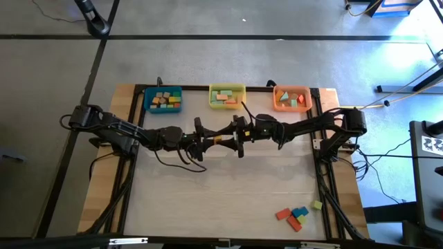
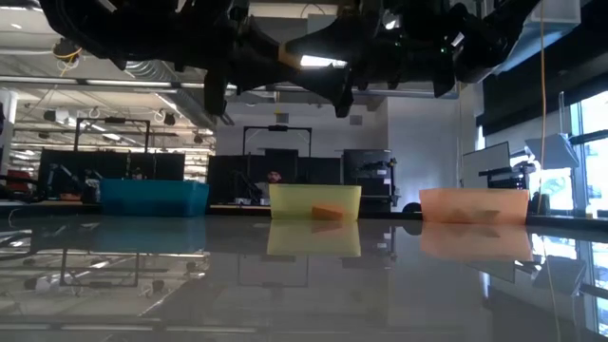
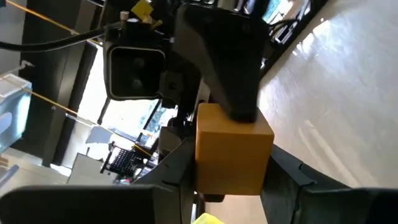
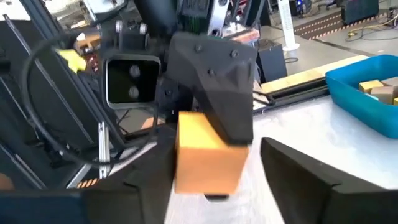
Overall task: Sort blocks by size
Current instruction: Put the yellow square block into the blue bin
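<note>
An orange block [image 1: 217, 140] hangs high above the middle of the table, between my two grippers, which meet tip to tip. My left gripper [image 3: 233, 186] comes from the table's left and is shut on it. My right gripper [image 4: 214, 186] comes from the right and stands open around the same block [image 4: 208, 155], with a gap showing beside one finger [image 4: 298, 174]. More blocks lie in the blue bin [image 1: 163, 99], the yellow bin [image 1: 227, 95] and the orange bin [image 1: 291, 98]. Several loose blocks [image 1: 294, 216] rest on the table near its front right corner. My left gripper pinches two opposite sides of the orange block [image 3: 264, 162] between its two fingers [image 3: 311, 180]. The fingers lie level and come from the table's left. The block is lifted clear, well above the table. My right gripper's other finger [image 4: 149, 186] lies close along the block's side; I cannot tell whether it touches.
The three bins stand in a row along the table's far edge, seen in the low view as blue [image 2: 152, 198], yellow [image 2: 313, 201] and orange [image 2: 473, 204]. A single yellow-green block [image 1: 317, 205] lies beside the loose group.
</note>
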